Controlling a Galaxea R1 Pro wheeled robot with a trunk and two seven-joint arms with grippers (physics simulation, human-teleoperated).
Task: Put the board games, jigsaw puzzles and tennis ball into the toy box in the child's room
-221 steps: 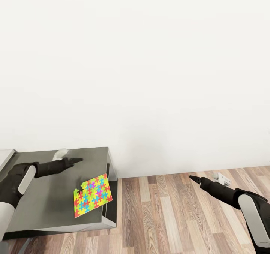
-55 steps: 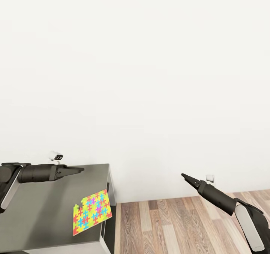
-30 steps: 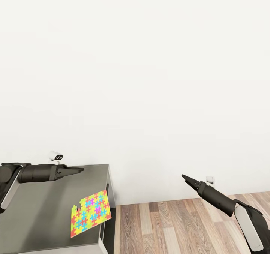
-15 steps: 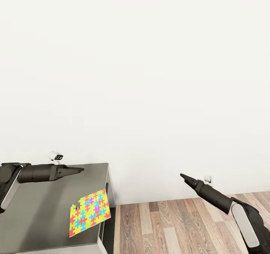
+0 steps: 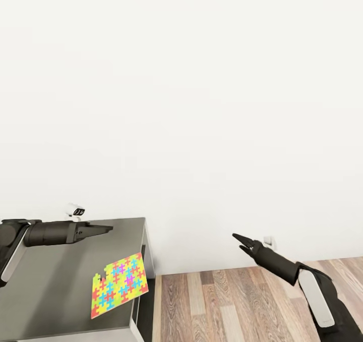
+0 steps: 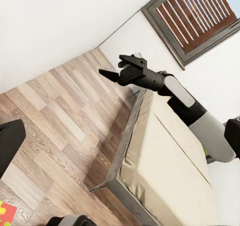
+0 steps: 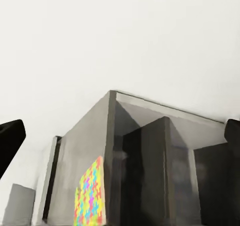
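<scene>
The fingers of the right gripper (image 5: 242,243) are seen slightly parted at the lower right of the head view, with nothing between them; in the right wrist view the two dark tips sit far apart at the frame's edges. The left gripper (image 5: 103,228), at the lower left, is held level above the dark grey table (image 5: 45,286), its fingers wide open and gripping nothing. A jigsaw puzzle (image 5: 119,284) is laid flat on the table near its right edge, low in the frame. A bed (image 6: 165,161) with a beige mattress is shown in the left wrist view on the wood-plank floor (image 5: 227,301).
</scene>
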